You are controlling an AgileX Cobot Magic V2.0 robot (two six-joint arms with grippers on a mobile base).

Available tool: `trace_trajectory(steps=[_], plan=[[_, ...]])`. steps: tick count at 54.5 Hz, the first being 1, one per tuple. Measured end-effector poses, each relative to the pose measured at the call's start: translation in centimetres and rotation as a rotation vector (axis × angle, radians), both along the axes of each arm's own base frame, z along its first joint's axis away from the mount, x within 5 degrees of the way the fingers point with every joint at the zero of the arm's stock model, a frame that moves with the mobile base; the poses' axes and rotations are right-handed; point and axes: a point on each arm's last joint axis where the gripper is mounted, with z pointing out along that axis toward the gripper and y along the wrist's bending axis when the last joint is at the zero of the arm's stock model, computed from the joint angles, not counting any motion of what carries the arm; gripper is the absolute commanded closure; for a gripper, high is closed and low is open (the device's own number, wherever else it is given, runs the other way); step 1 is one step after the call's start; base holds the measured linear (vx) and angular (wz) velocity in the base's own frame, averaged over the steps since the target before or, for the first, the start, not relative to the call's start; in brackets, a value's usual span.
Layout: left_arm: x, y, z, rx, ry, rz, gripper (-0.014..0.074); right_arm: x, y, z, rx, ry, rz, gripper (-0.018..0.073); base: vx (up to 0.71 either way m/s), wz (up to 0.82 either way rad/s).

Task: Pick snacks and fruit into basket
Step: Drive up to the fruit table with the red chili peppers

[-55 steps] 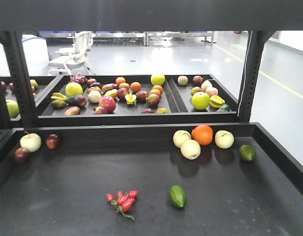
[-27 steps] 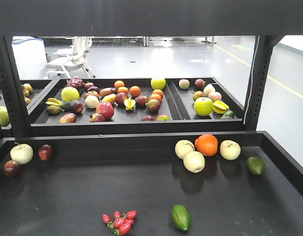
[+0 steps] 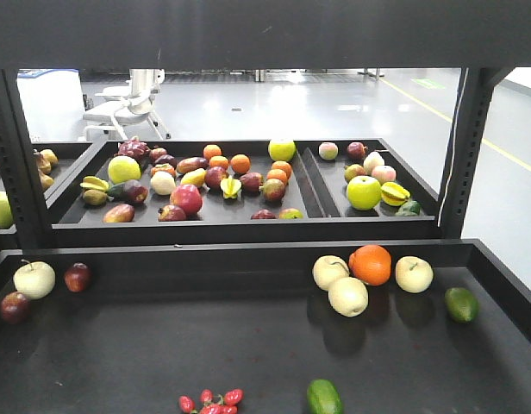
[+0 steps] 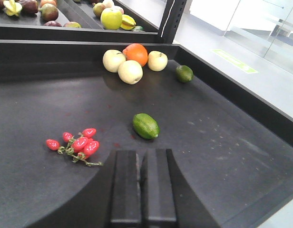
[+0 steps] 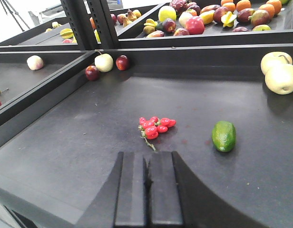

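A bunch of small glossy red fruits on a green stem lies on the black shelf tray, at the bottom edge of the front view. A green oval fruit lies to its right. From the left wrist, the red bunch is ahead to the left and the green fruit straight ahead. My left gripper is shut and empty, short of both. My right gripper is shut and empty, just short of the red bunch, with the green fruit to its right. The snacks and the basket are out of view.
Pale yellow apples and an orange sit at the back right, with a smaller green fruit near the right rim. An apple and dark red fruits sit back left. A rear tray holds several mixed fruits. Shelf posts stand at both sides.
The front view has moved closer to the shelf. All the fruit sits lower in frame, and the red bunch and green oval fruit have slid down to the bottom edge.
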Motion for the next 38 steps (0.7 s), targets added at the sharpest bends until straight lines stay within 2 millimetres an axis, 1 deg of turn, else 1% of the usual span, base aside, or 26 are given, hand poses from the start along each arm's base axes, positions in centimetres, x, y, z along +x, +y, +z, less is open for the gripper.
trace_trajectory(steps=[38], plan=[[0.0, 0.0, 0.0, 0.0, 0.0, 0.0, 0.0594, 0.0, 0.0, 0.0, 0.0, 0.0, 0.0, 0.0567, 0.05, 0.01]])
